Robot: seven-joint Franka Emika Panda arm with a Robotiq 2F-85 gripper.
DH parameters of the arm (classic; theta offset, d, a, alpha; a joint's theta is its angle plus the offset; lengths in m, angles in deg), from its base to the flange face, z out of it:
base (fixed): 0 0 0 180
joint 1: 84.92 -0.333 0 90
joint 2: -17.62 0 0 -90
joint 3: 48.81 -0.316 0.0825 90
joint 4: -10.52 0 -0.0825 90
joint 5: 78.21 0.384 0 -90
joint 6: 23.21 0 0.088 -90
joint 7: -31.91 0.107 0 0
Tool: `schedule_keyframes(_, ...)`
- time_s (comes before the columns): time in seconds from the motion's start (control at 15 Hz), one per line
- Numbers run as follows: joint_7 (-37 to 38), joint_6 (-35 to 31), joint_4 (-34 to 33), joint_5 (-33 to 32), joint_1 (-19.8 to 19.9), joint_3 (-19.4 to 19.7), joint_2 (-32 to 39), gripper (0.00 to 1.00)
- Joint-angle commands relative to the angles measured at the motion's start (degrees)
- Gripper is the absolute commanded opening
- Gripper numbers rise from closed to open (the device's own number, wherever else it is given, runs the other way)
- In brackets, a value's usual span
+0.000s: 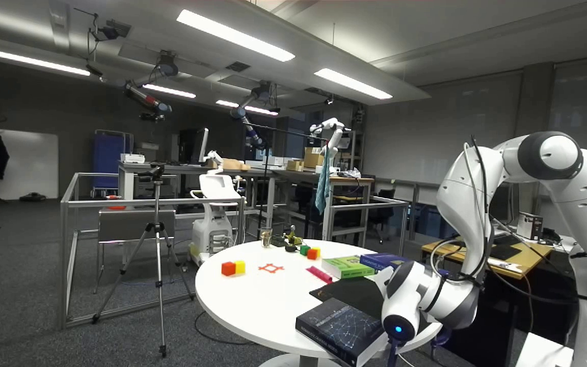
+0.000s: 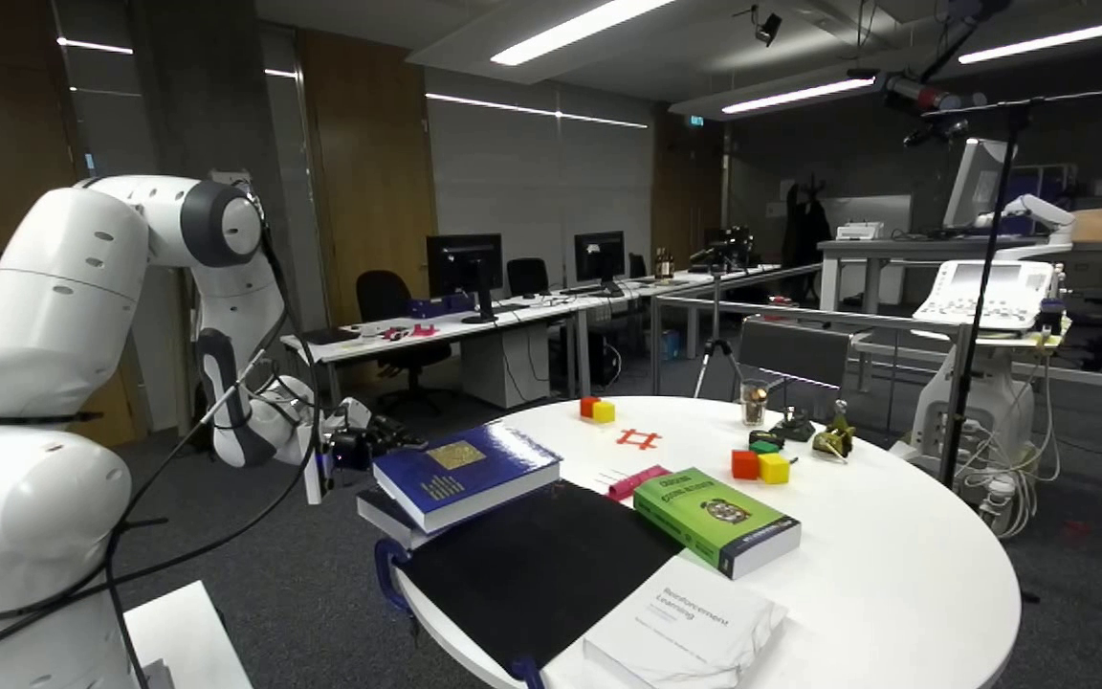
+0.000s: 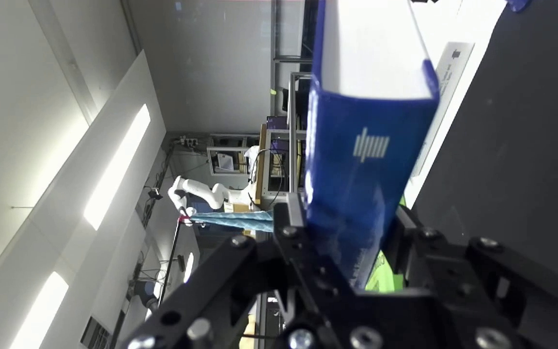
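My gripper is shut on a thick blue book, one finger against each cover at the spine. In the wrist view the spine faces the camera, with white pages at the top. The book shows its cover upward in an exterior view, its spine side at the gripper. It seems held above the black mat, overlapping a dark book in that view. In an exterior view the blue book is partly behind the arm, and the fingers are hidden.
On the round white table lie a dark patterned book, a green book, a white book and a pink piece. Coloured cubes and a glass stand farther off. Clamps grip the edge.
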Motion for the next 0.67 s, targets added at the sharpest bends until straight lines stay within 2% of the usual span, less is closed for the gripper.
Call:
schedule_keyframes(0.0, -2.8, 3.5, 2.4, -6.0, 1.4, -1.1, -4.7, 0.17)
schedule_keyframes(0.6, -2.8, -2.8, 1.0, -16.7, 6.0, 0.1, -2.0, 0.17)
